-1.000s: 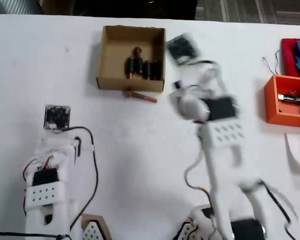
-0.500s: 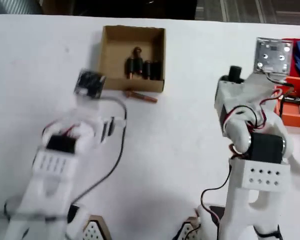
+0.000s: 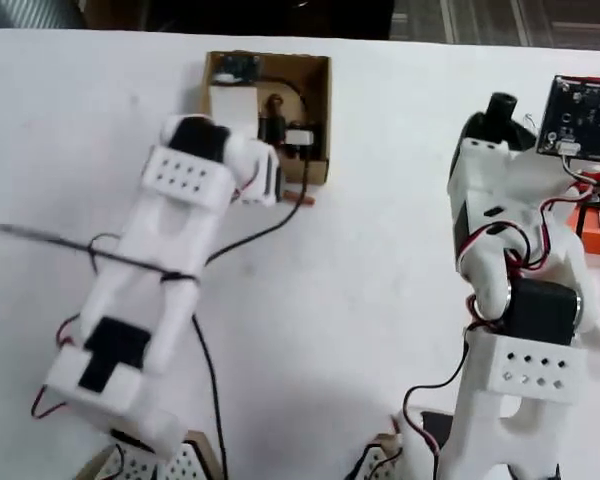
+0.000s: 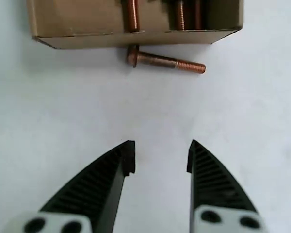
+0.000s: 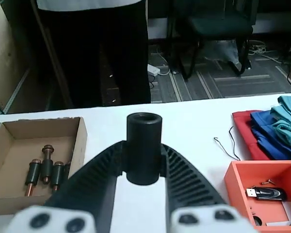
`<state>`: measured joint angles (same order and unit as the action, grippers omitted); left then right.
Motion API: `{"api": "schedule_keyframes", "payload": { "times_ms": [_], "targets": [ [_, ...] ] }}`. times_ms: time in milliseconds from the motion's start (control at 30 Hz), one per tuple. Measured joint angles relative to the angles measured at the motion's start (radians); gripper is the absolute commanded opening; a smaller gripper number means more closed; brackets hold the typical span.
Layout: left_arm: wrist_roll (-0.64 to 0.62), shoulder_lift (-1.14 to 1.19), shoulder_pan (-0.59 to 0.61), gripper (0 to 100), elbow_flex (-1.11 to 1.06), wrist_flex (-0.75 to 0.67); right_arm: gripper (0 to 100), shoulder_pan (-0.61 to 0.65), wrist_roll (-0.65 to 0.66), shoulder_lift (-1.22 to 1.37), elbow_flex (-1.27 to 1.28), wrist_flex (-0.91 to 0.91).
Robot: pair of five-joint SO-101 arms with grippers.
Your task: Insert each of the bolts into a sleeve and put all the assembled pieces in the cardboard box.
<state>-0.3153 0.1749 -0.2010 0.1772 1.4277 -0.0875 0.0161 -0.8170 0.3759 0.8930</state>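
A copper bolt [image 4: 165, 61] lies on the white table just outside the front wall of the cardboard box [image 4: 87, 36]. My left gripper [image 4: 161, 155] hangs open above the table a little short of that bolt, nothing between its fingers. From above, the left arm [image 3: 180, 200] stretches to the box [image 3: 320, 70] and hides most of the bolt [image 3: 302, 198]. Assembled bolt-and-sleeve pieces [image 3: 275, 115] lie inside the box. My right gripper [image 5: 143, 150] is shut on a black sleeve [image 5: 144, 128], held upright at the table's right side [image 3: 500, 105].
An orange tray [image 5: 266, 189] holding a USB stick stands at the right edge, with red and blue cloth [image 5: 271, 126] behind it. The right arm [image 3: 515, 310] stands tall beside the tray. Bare white table lies between the two arms.
The left arm swung from the near edge up to the box's front wall. The right arm drew back from the box to the right side, carrying the sleeve.
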Motion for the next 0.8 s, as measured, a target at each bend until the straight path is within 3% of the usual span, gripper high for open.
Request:
{"api": "schedule_keyframes", "payload": {
  "times_ms": [133, 267, 433, 600, 800],
  "targets": [
    [-0.178, 0.123, -0.021, 20, 0.014, -0.026, 2.0, 0.000, 0.000, 0.000, 0.000, -0.025],
    [-0.423, 0.226, -0.018, 20, 0.014, -0.147, 2.0, 0.000, 0.000, 0.000, 0.006, -0.055],
    [-0.640, 0.301, -0.032, 20, 0.014, -0.325, 2.0, 0.000, 0.000, 0.000, 0.006, -0.055],
    [-0.747, 0.325, -0.032, 20, 0.014, -0.433, 2.0, 0.000, 0.000, 0.000, 0.009, -0.055],
    [-0.773, 0.385, -0.032, 20, 0.023, -0.491, 2.0, 0.000, 0.000, 0.000, 0.009, -0.064]
  ]
}}
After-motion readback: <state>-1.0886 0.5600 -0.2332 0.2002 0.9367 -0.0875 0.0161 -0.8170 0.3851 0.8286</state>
